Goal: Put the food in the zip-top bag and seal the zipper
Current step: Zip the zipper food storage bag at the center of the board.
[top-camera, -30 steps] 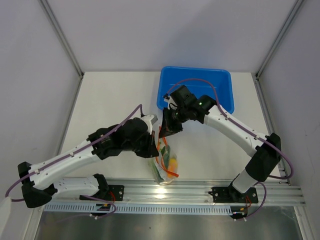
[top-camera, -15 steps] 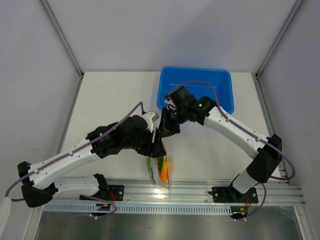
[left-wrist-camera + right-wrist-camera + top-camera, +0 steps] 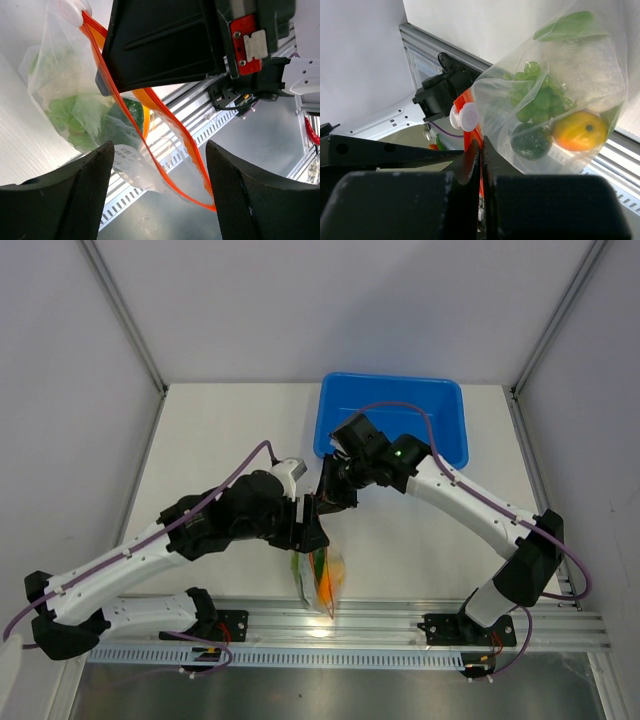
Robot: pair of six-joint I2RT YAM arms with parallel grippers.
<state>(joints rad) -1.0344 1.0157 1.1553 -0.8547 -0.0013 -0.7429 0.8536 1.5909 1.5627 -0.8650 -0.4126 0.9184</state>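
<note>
A clear zip-top bag is being held hanging over the near edge of the table, between the two arms. Its orange-red zipper is being pinched tight in the closed fingers of the right gripper, just beside the white slider. The left gripper is being held with fingers spread wide, the zipper strip passing between them without visible contact. A green pea-like cluster, a dark avocado, an orange-yellow mango and a white cauliflower are being carried inside the bag. A blue bin is being shown behind the right arm.
</note>
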